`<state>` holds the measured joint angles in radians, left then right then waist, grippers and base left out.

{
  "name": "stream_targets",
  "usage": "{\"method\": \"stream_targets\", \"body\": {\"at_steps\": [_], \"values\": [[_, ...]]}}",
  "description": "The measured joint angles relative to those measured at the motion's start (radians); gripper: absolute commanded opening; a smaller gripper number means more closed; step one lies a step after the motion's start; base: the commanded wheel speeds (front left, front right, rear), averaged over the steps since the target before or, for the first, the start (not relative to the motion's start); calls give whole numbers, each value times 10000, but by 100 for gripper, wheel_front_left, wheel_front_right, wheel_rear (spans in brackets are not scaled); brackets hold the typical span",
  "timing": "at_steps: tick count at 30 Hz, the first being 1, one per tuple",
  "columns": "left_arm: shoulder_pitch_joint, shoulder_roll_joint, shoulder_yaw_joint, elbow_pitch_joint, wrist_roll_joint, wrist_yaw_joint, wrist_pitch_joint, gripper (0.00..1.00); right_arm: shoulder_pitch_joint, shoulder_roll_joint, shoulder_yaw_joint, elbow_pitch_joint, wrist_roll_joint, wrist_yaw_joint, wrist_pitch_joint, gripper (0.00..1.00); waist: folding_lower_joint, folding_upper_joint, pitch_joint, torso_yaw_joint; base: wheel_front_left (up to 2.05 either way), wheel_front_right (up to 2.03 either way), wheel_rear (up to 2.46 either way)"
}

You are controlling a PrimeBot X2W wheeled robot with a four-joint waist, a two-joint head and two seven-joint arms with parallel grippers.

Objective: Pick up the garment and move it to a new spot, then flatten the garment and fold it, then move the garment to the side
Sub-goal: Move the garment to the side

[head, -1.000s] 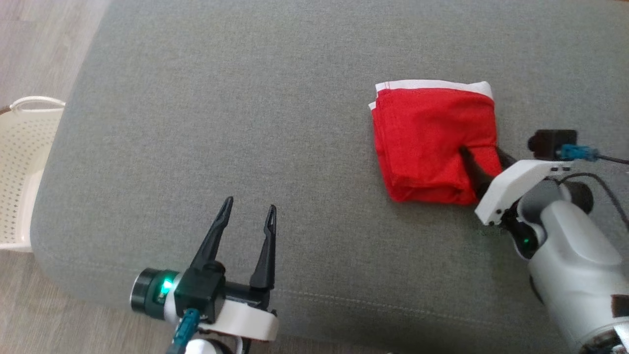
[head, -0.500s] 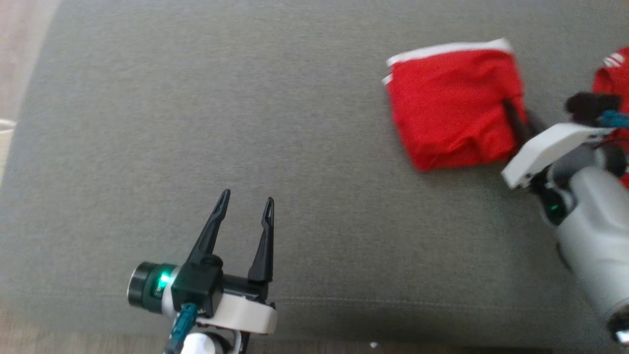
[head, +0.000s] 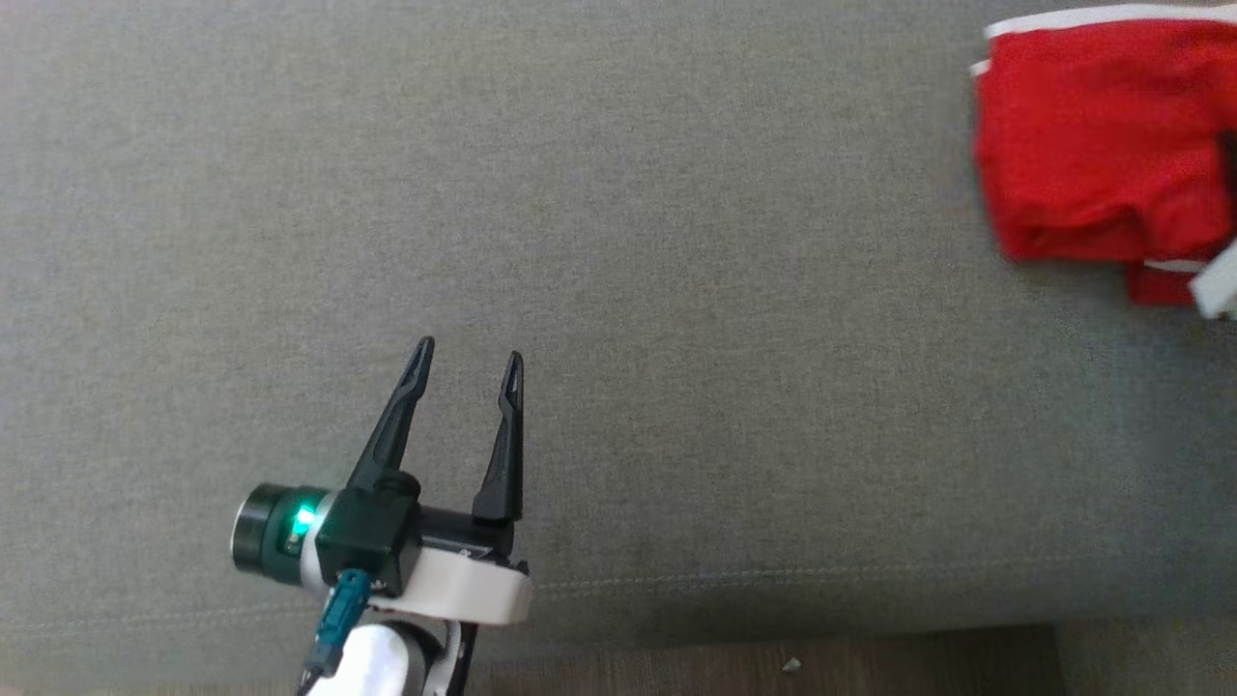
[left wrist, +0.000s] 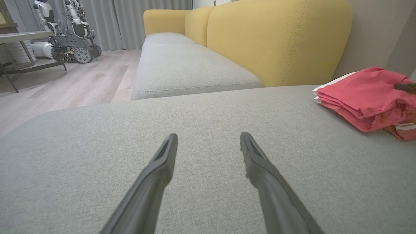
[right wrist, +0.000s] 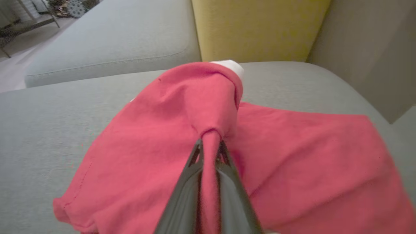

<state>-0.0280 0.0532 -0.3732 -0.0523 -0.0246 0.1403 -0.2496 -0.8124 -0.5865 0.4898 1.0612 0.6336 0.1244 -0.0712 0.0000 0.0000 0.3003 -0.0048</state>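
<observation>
The garment (head: 1092, 145) is a folded red cloth with white trim, lying at the far right of the grey cushion (head: 676, 242) in the head view. It shows again at the right edge of the left wrist view as the garment (left wrist: 364, 94). In the right wrist view my right gripper (right wrist: 209, 143) is shut on a pinched fold of the garment (right wrist: 169, 136), which bunches up around the fingers (right wrist: 190, 175). My left gripper (head: 467, 358) hovers open over bare cushion at the lower left, far from the cloth. Its fingers (left wrist: 162, 162) hold nothing.
A second red piece with white stripes (head: 1160, 280) lies under the garment's near edge. A yellow sofa back (left wrist: 276, 39) rises behind the cushion. The cushion's front edge and wooden floor (head: 773, 662) lie near my left arm. Another robot (left wrist: 65, 29) stands far off.
My right arm has moved the cloth to the right, so it now sits at the right edge. My right gripper has shut on the garment and its fold has bunched up. The left gripper stays open.
</observation>
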Motion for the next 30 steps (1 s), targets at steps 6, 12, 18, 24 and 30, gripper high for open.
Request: {"method": "stream_targets", "body": {"at_steps": [6, 12, 18, 24, 30], "values": [[-202, -2, 13, -19, 52, -40, 0, 100, -171, -360, -359, 286, -63, 0, 217, 0, 0, 0, 257, 25, 0, 0, 0], [-253, -2, 75, -48, 52, -35, 0, 100, -413, -548, -683, 683, -840, 0, 182, 0, 1, 0, 359, 146, 0, 0, 0], [-253, -2, 142, -81, 52, -33, 0, 100, -834, -579, -1143, 1227, -2040, 0, -82, 0, 1, 0, 351, 98, 0, 0, 0], [-253, -4, 142, -82, 52, -33, 0, 100, -929, -560, -1638, 1649, -3058, 2, -198, 0, 1, 0, 353, 12, 0, 0, 0], [-253, -4, 198, -100, 52, -38, 0, 100, -1147, -539, -2309, 1848, -3986, 2, -272, 40, 0, 0, 402, -118, 0, 0, 0]]}}
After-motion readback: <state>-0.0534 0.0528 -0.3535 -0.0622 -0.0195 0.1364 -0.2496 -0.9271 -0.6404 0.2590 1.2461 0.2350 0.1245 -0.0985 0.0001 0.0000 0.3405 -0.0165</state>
